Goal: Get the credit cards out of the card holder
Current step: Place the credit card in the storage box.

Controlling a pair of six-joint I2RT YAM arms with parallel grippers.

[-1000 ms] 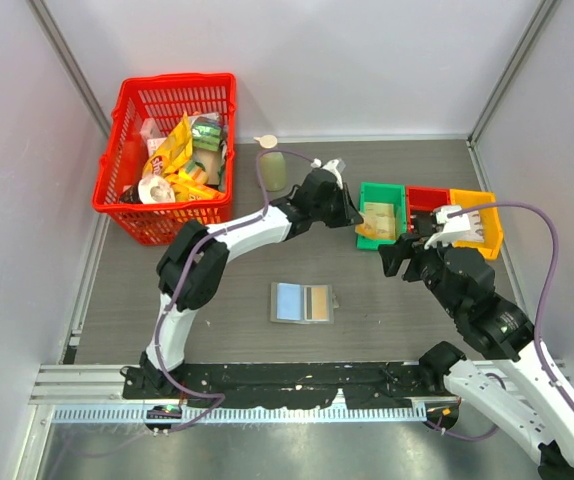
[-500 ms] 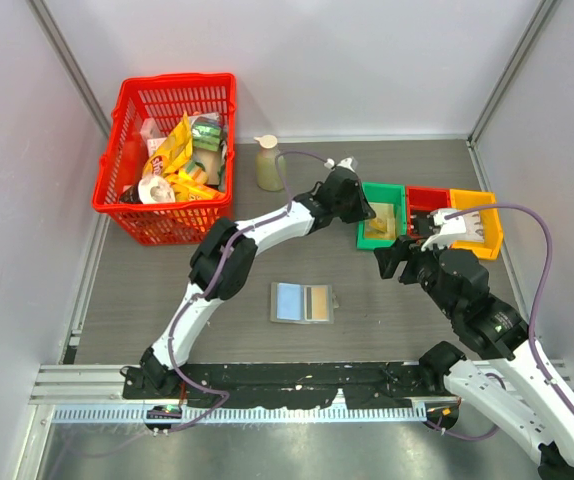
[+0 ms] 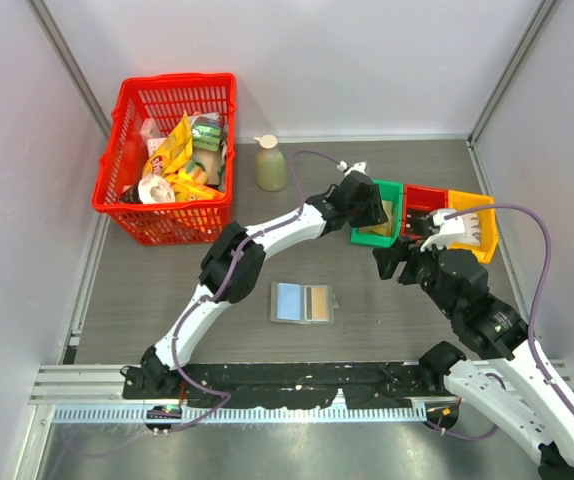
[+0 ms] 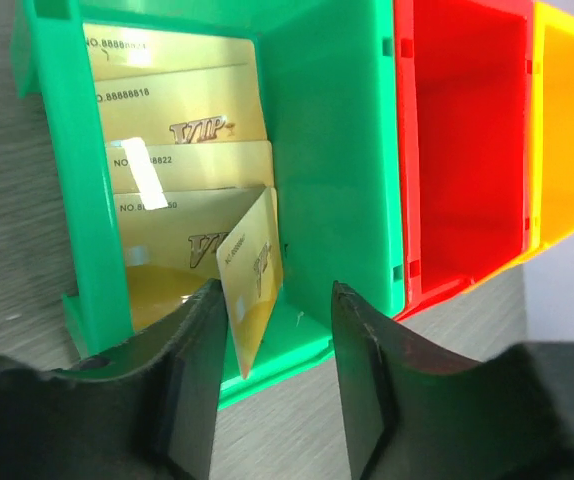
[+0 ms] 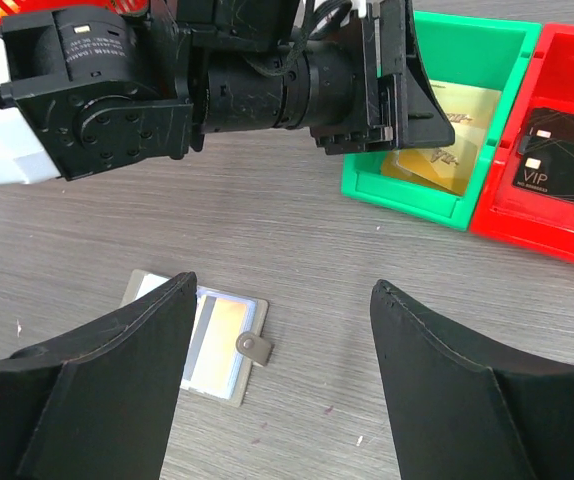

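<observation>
- Left gripper (image 4: 275,305) hangs over the green bin (image 4: 337,150), at 2 o'clock from the card holder (image 3: 303,303). Its jaws are partly apart.
- One gold card (image 4: 252,280) stands on edge between the fingers, tilted, with its lower edge in the bin. The gap is far wider than the card, so I judge it unclamped.
- Four more gold credit cards (image 4: 182,120) lie flat, overlapping, in the same bin.
- A black card (image 5: 562,160) lies in the red bin (image 4: 457,150) next door, at 3 o'clock of the green one.
- Card holder lies open and flat mid-surface (image 5: 317,250), well apart from the bins.
- Its light blue panel looks bare. The other panel shows a tan-orange face: possibly a card left in its slot, can't tell.
- Right gripper (image 5: 282,290) hovers wide and empty at 3 o'clock of the holder.
- Judgement: mostly done. What's left is checking that tan panel and pulling any card there.
</observation>
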